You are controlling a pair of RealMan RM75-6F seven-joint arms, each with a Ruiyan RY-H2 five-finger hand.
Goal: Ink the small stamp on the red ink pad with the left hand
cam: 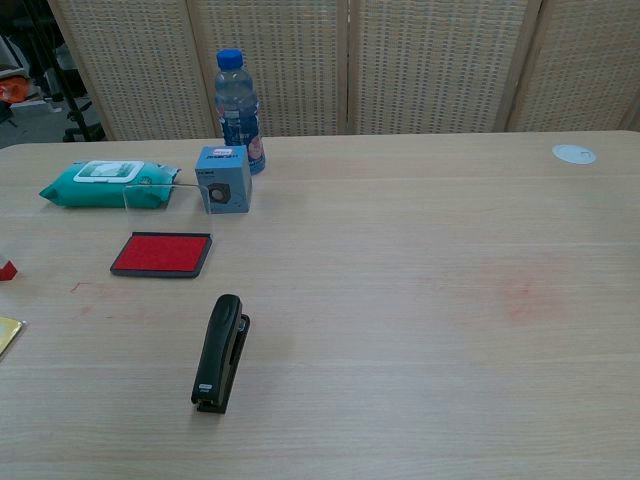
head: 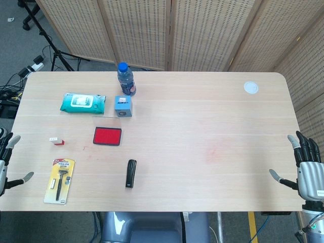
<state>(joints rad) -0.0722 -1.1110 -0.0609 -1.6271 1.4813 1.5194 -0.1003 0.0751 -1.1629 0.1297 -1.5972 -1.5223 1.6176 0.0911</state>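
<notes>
Small red-and-white stamp [head: 57, 141] lies near the wooden worktop's [head: 202, 152] left edge, beside the empty, spread-fingered left hand [head: 6, 162]; right hand [head: 304, 167] likewise.

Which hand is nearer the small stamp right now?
Left. The left hand hangs off the table edge just left of the small stamp; the right hand is at the opposite edge, far across the table.

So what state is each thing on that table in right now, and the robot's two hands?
Red ink pad: lid off, red surface bare.
Small stamp: lying on the table, untouched.
Water bottle: upright, blue cap on.
Wipes pack: lying flat, flap closed.
Small blue box: standing, closed.
Stapler: lying closed.
Razor pack: flat, sealed.
Left hand: open, at the table edge.
Right hand: open, holding nothing.
</notes>
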